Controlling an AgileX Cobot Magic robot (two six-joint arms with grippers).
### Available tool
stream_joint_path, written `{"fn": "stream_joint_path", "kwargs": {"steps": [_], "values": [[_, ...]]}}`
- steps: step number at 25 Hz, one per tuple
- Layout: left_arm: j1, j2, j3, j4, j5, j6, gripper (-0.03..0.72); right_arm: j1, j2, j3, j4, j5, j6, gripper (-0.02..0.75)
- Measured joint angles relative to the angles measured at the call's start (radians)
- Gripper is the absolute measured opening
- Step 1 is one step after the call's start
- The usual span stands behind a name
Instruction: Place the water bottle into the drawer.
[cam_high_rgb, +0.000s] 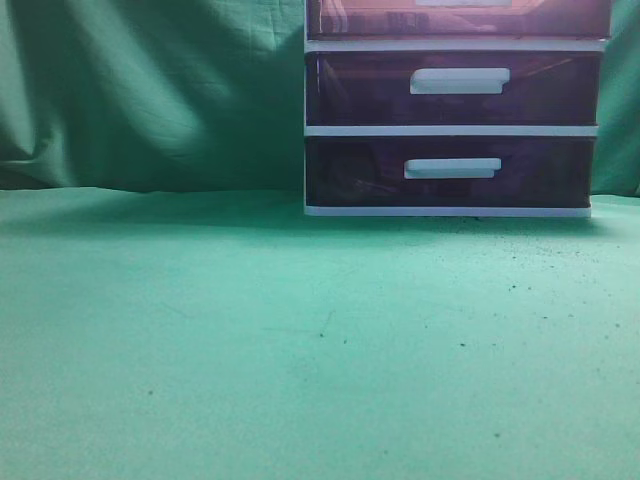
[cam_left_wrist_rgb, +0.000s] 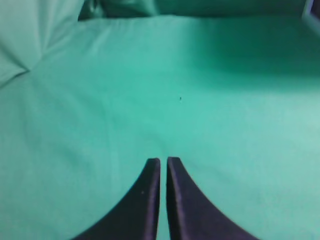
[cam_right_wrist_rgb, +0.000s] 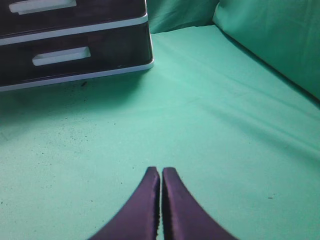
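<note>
The drawer (cam_high_rgb: 380, 18) is the top one of three dark purple-brown drawers in a white-framed unit (cam_high_rgb: 450, 130) at the back right of the exterior view. The frame's top edge cuts it off; it looks closed. No water bottle shows in any view. My left gripper (cam_left_wrist_rgb: 163, 161) is shut and empty above bare green cloth. My right gripper (cam_right_wrist_rgb: 161, 171) is shut and empty above the cloth, in front of and to the right of the unit. Neither gripper shows in the exterior view.
The middle drawer (cam_high_rgb: 350, 90) and bottom drawer (cam_high_rgb: 350, 172) are closed, with white bar handles; both also show in the right wrist view (cam_right_wrist_rgb: 100, 10), (cam_right_wrist_rgb: 115, 50). Green cloth (cam_high_rgb: 250, 340) covers the table and hangs as a backdrop. A dark purple corner (cam_left_wrist_rgb: 312, 12) shows at the left wrist view's top right.
</note>
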Motion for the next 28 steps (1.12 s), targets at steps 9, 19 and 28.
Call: {"fn": "stream_joint_path", "kwargs": {"steps": [9, 19, 28], "values": [[0.000, 0.000, 0.000, 0.000, 0.037, 0.015, 0.000, 0.000, 0.000, 0.000, 0.000, 0.000, 0.000, 0.000], [0.000, 0.000, 0.000, -0.128, 0.037, 0.205, 0.000, 0.000, 0.000, 0.000, 0.000, 0.000, 0.000, 0.000], [0.000, 0.000, 0.000, -0.131, 0.037, 0.205, 0.000, 0.000, 0.000, 0.000, 0.000, 0.000, 0.000, 0.000]]}}
